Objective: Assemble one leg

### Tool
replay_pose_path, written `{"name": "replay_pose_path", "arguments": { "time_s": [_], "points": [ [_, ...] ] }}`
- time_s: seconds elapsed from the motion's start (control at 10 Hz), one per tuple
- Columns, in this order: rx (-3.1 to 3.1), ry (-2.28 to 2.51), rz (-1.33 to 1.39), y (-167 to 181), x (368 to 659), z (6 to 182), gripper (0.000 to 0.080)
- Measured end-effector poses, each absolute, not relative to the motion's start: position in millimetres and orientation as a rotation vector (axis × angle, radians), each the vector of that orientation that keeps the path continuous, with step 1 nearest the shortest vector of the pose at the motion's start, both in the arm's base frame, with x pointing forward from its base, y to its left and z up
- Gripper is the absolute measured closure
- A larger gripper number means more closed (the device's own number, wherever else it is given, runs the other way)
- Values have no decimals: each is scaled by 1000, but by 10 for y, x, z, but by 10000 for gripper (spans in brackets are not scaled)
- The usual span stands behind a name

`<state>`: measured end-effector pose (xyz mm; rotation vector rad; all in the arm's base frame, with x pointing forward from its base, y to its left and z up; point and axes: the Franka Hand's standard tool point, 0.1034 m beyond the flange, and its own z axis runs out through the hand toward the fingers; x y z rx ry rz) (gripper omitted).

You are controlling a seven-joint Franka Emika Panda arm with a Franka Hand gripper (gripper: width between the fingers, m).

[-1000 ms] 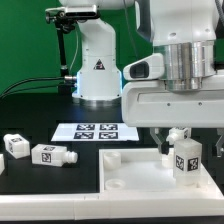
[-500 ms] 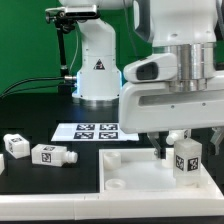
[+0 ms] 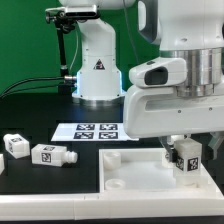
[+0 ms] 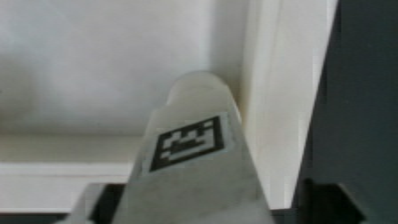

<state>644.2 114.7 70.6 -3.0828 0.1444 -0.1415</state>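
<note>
One leg (image 3: 186,159) upright on panel (image 3: 135,180), near its corner at exterior view's right, tag facing camera. Seen close in wrist view as pale rounded peg (image 4: 192,150) with square tag, standing against white panel wall (image 4: 276,70). End effector (image 3: 181,143) down directly over that leg, fingers (image 3: 167,148) reaching to its top at either side; cannot tell whether closed on it or merely straddling it, contact hidden by big white wrist housing. Dark fingertips visible at both sides of peg in wrist view, bases out of sight.

Two more legs (image 3: 14,145) (image 3: 52,155) lying on their sides on black desk (image 3: 50,185), at exterior view's left, just beside each other, well apart from panel. Round socket (image 3: 113,157) visible in panel's far corner toward exterior view's left. Marker board (image 3: 89,131) flat on desk behind panel, carrying several tags. White arm base (image 3: 97,62) behind marker board, against green backdrop.
</note>
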Motion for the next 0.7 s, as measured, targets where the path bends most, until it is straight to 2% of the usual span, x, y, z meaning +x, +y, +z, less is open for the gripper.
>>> {"name": "replay_pose_path", "arguments": {
  "time_s": [0.1,0.7],
  "points": [
    [-3071,275,-139,1142,6444,704,514],
    [-2591,1578,-68,1067,6438,681,514]
  ]
}}
